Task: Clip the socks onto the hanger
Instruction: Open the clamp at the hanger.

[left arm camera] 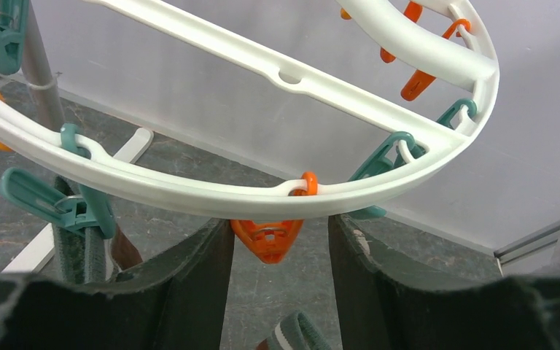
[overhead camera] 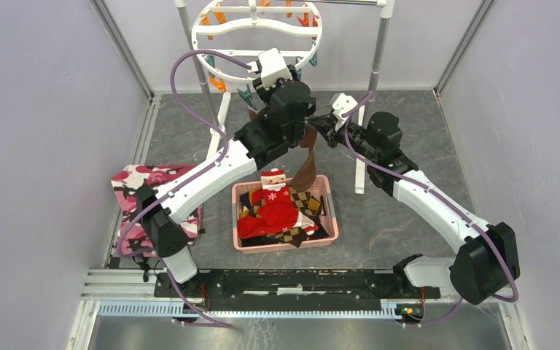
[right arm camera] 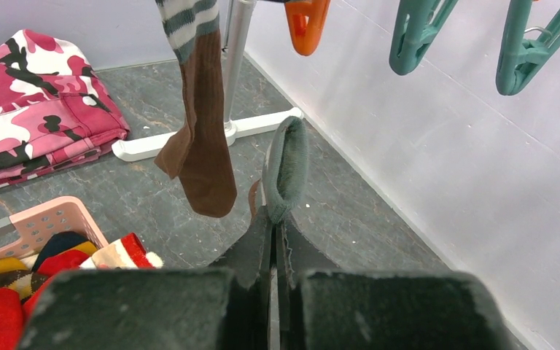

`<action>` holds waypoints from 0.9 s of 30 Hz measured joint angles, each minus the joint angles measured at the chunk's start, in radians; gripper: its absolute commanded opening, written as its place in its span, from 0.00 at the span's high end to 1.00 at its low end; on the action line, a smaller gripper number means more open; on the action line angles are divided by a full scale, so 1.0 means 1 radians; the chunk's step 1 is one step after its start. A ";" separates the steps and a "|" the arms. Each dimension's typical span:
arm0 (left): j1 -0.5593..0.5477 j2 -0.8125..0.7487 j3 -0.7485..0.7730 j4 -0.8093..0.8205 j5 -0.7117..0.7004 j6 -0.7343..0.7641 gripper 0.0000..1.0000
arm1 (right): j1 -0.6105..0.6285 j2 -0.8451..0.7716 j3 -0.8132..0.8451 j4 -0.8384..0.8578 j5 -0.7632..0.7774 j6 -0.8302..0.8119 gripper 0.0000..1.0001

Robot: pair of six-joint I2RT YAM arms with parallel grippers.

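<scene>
Orange clip point(left arm camera: 267, 238) dangles between the left hand's point(left arm camera: 277, 226) parted fingers point(left arm camera: 189, 292); if it swings, the right hand's point(right arm camera: 273, 222) clamped sock point(right arm camera: 286, 157) could miss.

The left arm point(overhead camera: 205, 169) and right arm point(overhead camera: 432, 198) wear white shells between black joints. A purple cable point(overhead camera: 211, 51) loops at ten o'clock of the left wrist. The fingers point(left arm camera: 182, 292) are dark grey and felt-padded.

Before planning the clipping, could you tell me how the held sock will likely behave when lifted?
Probably floppy: the held sock droops limply from the right end effector. Likely light, like the thin hanging sock beside it. Its fuzzy cuff probably resists slipping.
</scene>
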 measured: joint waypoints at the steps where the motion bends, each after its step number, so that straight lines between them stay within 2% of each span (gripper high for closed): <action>1: 0.000 0.000 0.000 -0.002 0.000 0.000 0.45 | -0.001 0.000 0.000 0.000 -0.002 0.002 1.00; 6: 0.002 0.000 0.000 -0.003 0.004 0.000 0.44 | -0.002 0.000 0.000 0.000 -0.002 0.005 1.00; 16: 0.008 0.000 -0.021 0.017 0.014 0.053 0.47 | -0.002 0.000 0.000 0.000 -0.004 0.006 1.00; 23: 0.020 -0.001 -0.024 0.017 0.016 0.065 0.71 | -0.003 0.000 0.000 0.001 -0.005 0.006 1.00; 27: 0.020 -0.003 -0.026 0.018 0.020 0.068 0.79 | -0.003 0.000 0.000 0.001 -0.006 0.006 1.00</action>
